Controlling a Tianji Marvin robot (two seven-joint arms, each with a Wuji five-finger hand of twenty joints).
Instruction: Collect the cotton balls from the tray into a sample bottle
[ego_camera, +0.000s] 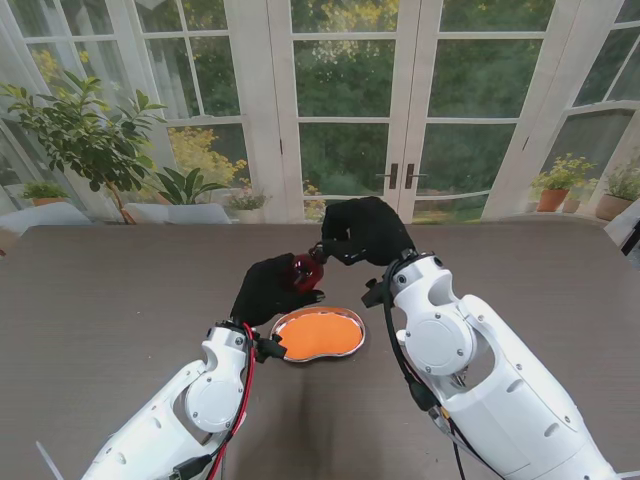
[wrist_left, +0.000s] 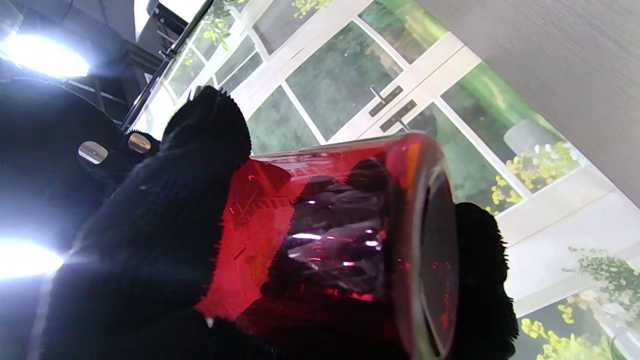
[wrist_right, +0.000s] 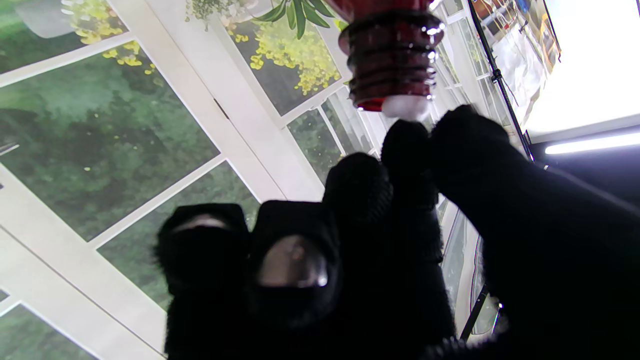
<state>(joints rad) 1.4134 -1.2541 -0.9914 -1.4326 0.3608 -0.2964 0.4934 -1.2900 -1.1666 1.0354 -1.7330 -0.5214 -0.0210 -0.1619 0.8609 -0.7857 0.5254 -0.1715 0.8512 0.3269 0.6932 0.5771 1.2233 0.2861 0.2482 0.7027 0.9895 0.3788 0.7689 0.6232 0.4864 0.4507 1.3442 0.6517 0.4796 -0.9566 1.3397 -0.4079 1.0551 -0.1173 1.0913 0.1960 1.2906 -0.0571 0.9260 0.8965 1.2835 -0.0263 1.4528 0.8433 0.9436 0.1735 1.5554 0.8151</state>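
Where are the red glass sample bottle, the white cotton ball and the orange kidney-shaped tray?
red glass sample bottle (wrist_left: 260, 235): left wrist view, side wall.
white cotton ball (wrist_right: 406, 106): right wrist view, tuft at the bottle mouth.
orange kidney-shaped tray (ego_camera: 318, 334): stand view, bare orange floor.

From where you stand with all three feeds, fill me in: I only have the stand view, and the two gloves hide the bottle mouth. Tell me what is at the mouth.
Observer: In the right wrist view a white cotton ball sits right at the threaded mouth of the red bottle, with the right hand pinched up against it.
Operator: Report the left hand's grip.
Observer: In the left wrist view the left hand is wrapped around the bottle body, with a finger on each side of it.
Operator: Say whether the ball is fully inside.
Observer: No; it bulges out of the opening.
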